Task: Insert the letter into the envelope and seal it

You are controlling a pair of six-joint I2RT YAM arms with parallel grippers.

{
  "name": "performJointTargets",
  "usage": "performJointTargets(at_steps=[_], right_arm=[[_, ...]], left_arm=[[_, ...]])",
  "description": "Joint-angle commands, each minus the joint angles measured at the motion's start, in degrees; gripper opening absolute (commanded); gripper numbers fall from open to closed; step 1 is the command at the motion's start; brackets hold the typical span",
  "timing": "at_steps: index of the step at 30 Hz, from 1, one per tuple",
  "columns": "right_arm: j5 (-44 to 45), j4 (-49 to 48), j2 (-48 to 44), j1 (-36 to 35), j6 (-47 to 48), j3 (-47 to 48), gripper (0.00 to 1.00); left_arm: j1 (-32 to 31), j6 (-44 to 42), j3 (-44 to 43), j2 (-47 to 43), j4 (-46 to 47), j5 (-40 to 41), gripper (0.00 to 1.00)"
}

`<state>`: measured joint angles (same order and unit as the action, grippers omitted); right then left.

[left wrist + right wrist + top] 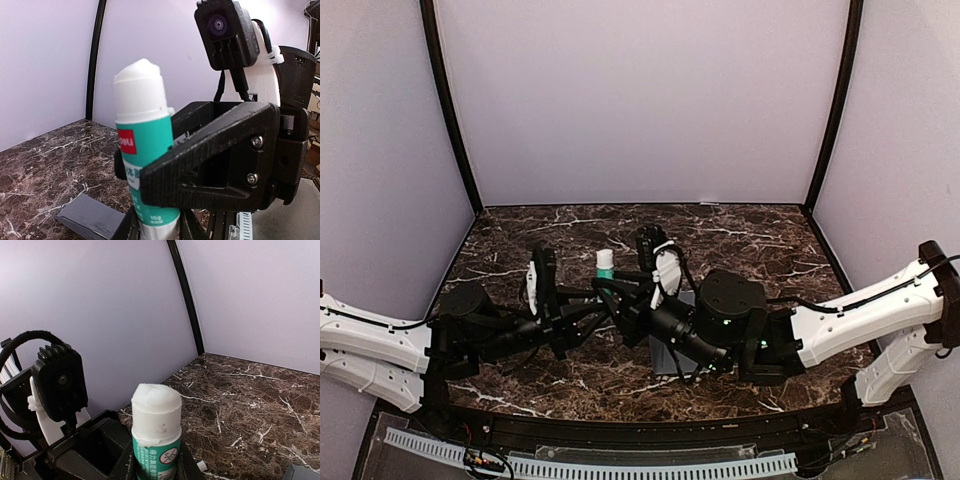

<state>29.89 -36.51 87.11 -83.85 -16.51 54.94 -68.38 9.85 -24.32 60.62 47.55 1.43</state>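
From above, a round white-and-green glue stick (605,265) is upright over the glossy brown marble table (760,240), between plain lilac walls (640,100). The flat grey paper envelope (672,357) lies partly below the right arm (840,320). Left wrist view: the left gripper (157,227) flanks the stick's base, and I cannot tell if it touches. Right wrist view: the right gripper (156,467) is clamped on the stick.

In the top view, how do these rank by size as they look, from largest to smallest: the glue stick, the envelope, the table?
1. table
2. envelope, partly hidden under an arm
3. glue stick
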Motion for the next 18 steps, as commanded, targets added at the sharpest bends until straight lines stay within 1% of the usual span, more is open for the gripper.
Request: performJointTargets(at_steps=[1,2,3,4,5,8,11,18], right_arm=[[1.2,-3.7,-0.8,-0.7,0.3,0.0,0.0],[1.2,-3.8,-0.8,-0.7,0.4,0.0,0.0],[1.3,-3.8,-0.8,-0.8,0.6,0.1,0.0],[1.3,-3.8,-0.8,-0.8,0.8,0.2,0.0],[1.3,-3.8,-0.7,-0.9,0.8,0.3,0.0],[1.6,-3.8,-0.4,-1.0,0.9,0.4,0.0],[1.6,-3.9,-0.3,-1.1,1.0,0.4,0.0],[1.4,-3.7,-0.5,-1.1,1.5,0.1,0.0]], left_arm=[[-0.3,-0.5,-1.8,-0.1,0.8,0.2,0.27],[-0.3,-0.6,-1.9,-0.1,0.7,-0.1,0.29],[-0.3,-0.6,-1.9,-0.1,0.7,-0.2,0.33],[-0.4,-0.6,-1.9,-0.1,0.7,-0.4,0.35],[-0.4,-0.6,-1.9,-0.2,0.7,-0.4,0.36],[-0.6,-0.9,-1.9,-0.4,0.6,-0.4,0.35],[-0.7,-1.1,-1.9,-0.3,0.5,-0.1,0.31],[-0.9,-1.5,-2.1,-0.7,-0.2,-0.5,0.07]])
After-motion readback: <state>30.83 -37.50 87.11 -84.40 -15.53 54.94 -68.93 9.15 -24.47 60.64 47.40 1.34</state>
